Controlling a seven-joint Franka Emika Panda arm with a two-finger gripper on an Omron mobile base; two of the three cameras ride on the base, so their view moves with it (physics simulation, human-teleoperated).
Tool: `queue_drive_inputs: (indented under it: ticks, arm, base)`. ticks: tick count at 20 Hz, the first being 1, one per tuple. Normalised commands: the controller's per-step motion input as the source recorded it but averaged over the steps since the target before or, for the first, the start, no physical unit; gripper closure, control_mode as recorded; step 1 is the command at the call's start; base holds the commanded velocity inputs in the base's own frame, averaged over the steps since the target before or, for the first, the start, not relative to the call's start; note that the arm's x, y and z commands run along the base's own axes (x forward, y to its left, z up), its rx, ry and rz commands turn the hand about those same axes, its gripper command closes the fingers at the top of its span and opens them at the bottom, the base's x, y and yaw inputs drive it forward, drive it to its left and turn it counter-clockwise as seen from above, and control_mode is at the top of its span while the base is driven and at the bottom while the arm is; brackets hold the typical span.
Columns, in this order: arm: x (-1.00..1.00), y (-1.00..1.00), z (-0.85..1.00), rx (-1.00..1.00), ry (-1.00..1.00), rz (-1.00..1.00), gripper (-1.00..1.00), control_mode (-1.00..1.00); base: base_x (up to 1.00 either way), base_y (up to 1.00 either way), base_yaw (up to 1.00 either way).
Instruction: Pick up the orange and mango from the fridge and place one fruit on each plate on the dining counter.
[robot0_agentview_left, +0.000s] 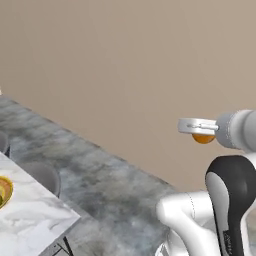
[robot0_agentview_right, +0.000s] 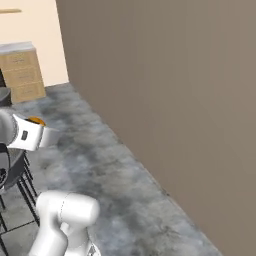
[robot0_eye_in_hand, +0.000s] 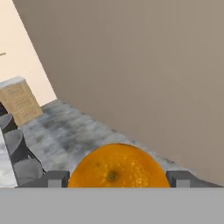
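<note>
Taupe wall (robot0_agentview_left: 125, 65) takes most of the frame, plain, running above a grey mottled floor (robot0_agentview_left: 110, 185). Desk (robot0_agentview_left: 30, 215), white-and-grey marbled slab, sits at lower left of the left base view, corner pointing toward the arm. Grey stools (robot0_eye_in_hand: 17, 148) stand in a row beside it in the hand view; two stools show at the desk edge in the left base view. Light wooden drawer cabinet (robot0_agentview_right: 22, 75) against the cream wall, far back. Mustard-yellow plate (robot0_agentview_left: 4, 192) with greenish centre lies on the desk, cut by the left frame edge. Hand (robot0_eye_in_hand: 118, 178) is raised in the air, well away from the desk, clamped on the orange (robot0_eye_in_hand: 118, 168): a dark finger (robot0_eye_in_hand: 52, 178) presses each side of the fruit. Orange also peeks under the hand in the left base view (robot0_agentview_left: 202, 138).
</note>
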Motion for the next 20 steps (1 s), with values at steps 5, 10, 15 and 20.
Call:
queue_drive_inputs:
  ticks: [5,10,15,20]
  arm:
    - [0.0,0.0,0.0,0.0,0.0,0.0,1.0,1.0]
    - [0.0,0.0,0.0,0.0,0.0,0.0,1.0,1.0]
    - [0.0,0.0,0.0,0.0,0.0,0.0,1.0,1.0]
    - [0.0,0.0,0.0,0.0,0.0,0.0,1.0,1.0]
  base:
    - [0.51,-0.94,0.25]
    - [0.85,-0.6,0.29]
    - [1.0,-0.21,0.42]
    - [1.0,-0.03,0.52]
